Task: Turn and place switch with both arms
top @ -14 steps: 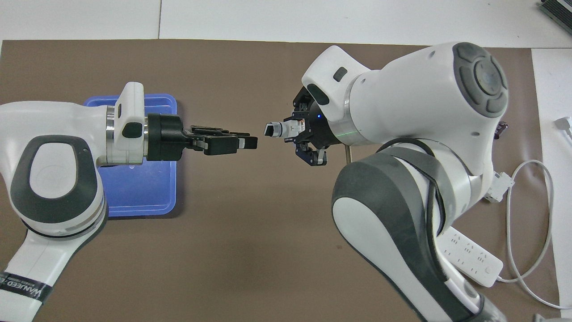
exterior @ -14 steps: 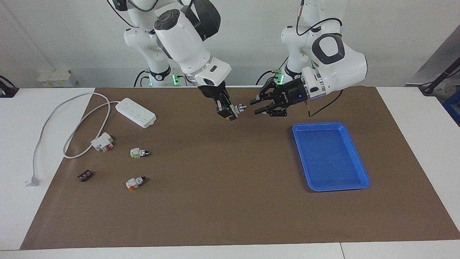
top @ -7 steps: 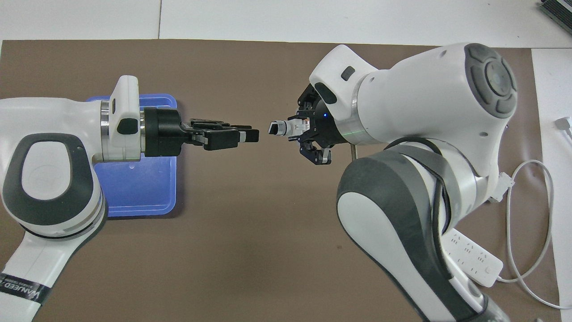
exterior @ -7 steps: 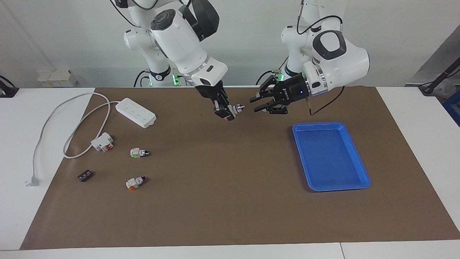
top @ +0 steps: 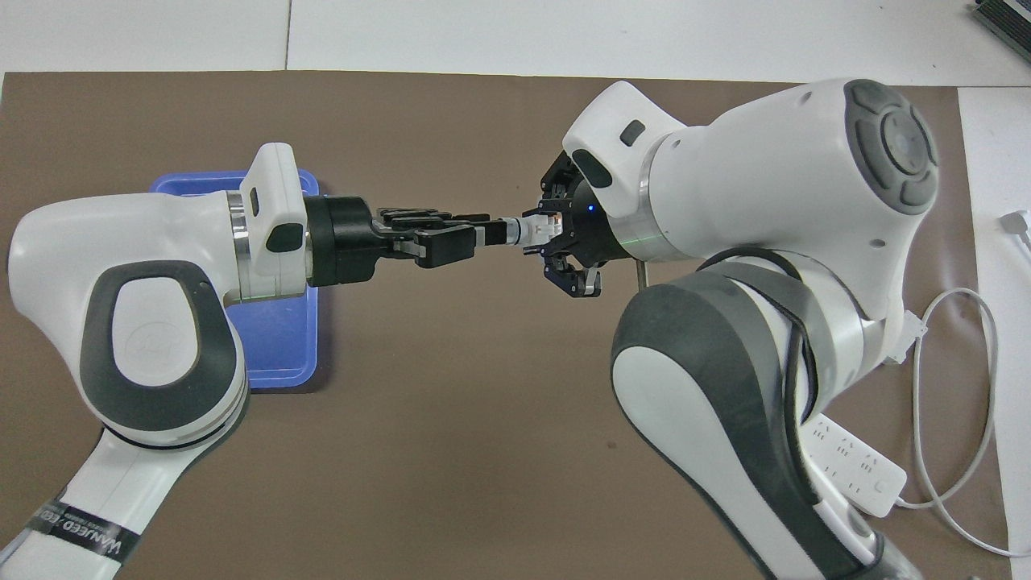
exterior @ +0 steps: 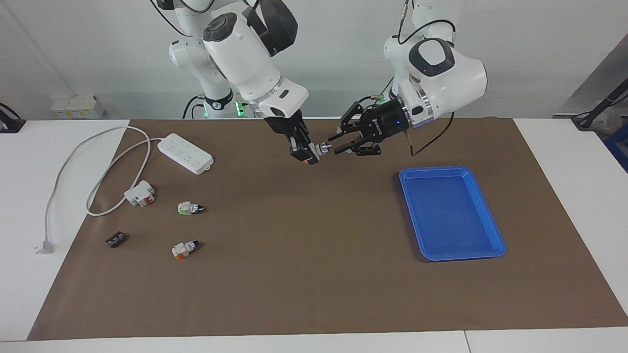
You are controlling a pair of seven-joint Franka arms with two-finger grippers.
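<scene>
Switch (exterior: 318,148) held mid-air by right gripper (exterior: 305,149), clamped on its orange base, over the brown mat (exterior: 314,274).
Facing view: long axis near level, knob tip pointing to 3 o'clock at left gripper (exterior: 339,142), whose fingers are spread around the tip; contact unclear. Blue tray (exterior: 490,220) lies at about 4 o'clock.

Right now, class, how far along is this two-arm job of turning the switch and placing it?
Done: the right gripper holds the switch up over the brown mat, knob end toward the left arm. In hand: the left gripper, fingers open, has its tips at the knob; whether they touch it is unclear. Left: the turn itself and the placing, presumably into the blue tray, which holds nothing.
</scene>
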